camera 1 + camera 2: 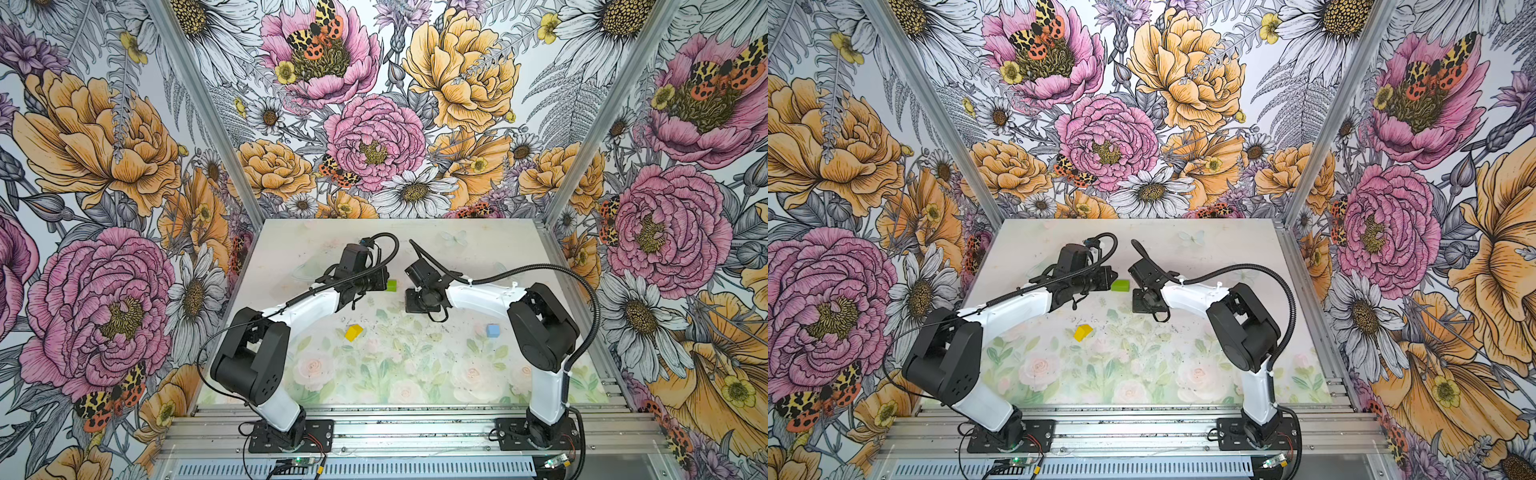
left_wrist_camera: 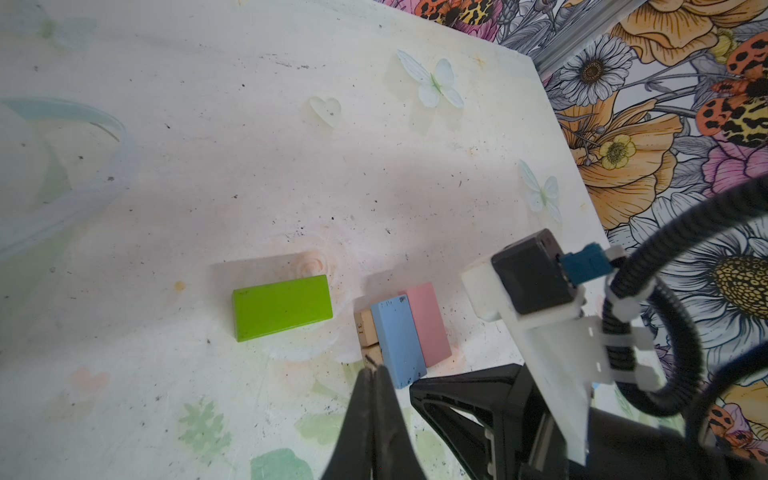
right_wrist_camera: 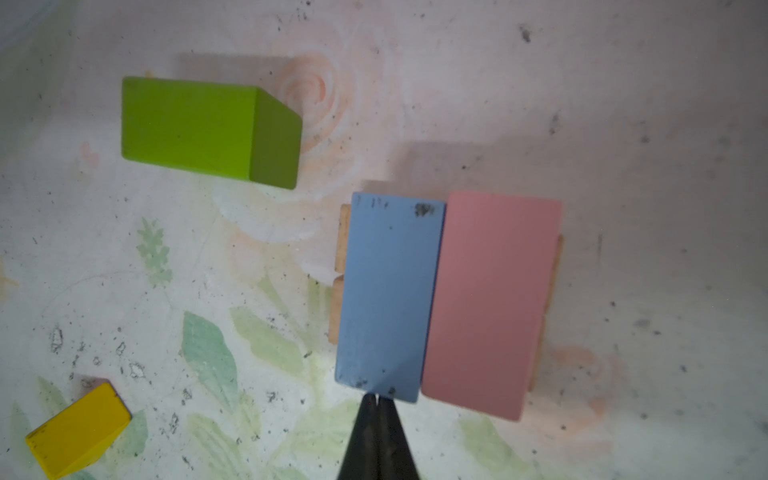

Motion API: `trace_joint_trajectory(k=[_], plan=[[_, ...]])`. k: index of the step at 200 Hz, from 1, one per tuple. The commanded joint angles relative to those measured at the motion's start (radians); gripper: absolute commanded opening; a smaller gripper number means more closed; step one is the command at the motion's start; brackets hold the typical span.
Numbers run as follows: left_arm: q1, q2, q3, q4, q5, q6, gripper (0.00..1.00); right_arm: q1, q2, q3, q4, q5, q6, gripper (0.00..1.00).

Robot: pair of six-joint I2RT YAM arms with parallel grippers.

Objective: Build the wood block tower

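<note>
Black left hand (image 2: 372, 372) is sitting pinched shut, gripping nothing. Its tips are hanging right at the ends of the tan planks (image 2: 365, 328), by the corner of the light blue brick (image 2: 397, 340).

Right hand (image 3: 377, 400) is also pinched shut and empty, tips lining up with the near end of that blue brick. Can't tell whether they're touching it.

Blue brick and pink brick (image 3: 490, 303) are lying flat with long sides touching, crosswise on the two planks. Plank ends are poking out on both sides. So the tower (image 3: 415, 299) is standing two layers high.

- Green brick (image 3: 208, 133) is lying flat just beside the tower, not touching it.
- Yellow roof piece (image 1: 353, 332) is sitting alone nearer the arm bases, well apart.
- Light blue cube (image 1: 493, 331) is showing in a top view, beside the right arm.

Obstruction: in both top views the right wrist is covering the tower. The right arm's wrist camera (image 2: 536, 274) and its cable (image 2: 665, 311) are crowding the pink side.

Desk (image 1: 415, 374) is wearing a faded rose-and-leaf print, scuffed with dark specks. Walls (image 1: 104, 166) are carrying a big floral print. Both arm bases are sitting bolted to an aluminium rail (image 1: 415, 432).
</note>
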State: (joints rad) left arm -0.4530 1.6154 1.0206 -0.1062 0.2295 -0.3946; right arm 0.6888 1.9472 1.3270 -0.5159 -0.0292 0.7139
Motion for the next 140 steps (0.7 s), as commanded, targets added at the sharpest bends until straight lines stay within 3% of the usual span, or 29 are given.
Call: trace_joint_trajectory(k=[1,140], plan=[[0.012,-0.033,-0.015,0.026,0.013,-0.003,0.01,0.000,0.021,0.030,-0.001,0.023,-0.010,0.00],[0.012,-0.033,-0.013,0.025,0.016,-0.002,0.01,-0.005,0.025,0.038,-0.001,0.029,-0.010,0.00]])
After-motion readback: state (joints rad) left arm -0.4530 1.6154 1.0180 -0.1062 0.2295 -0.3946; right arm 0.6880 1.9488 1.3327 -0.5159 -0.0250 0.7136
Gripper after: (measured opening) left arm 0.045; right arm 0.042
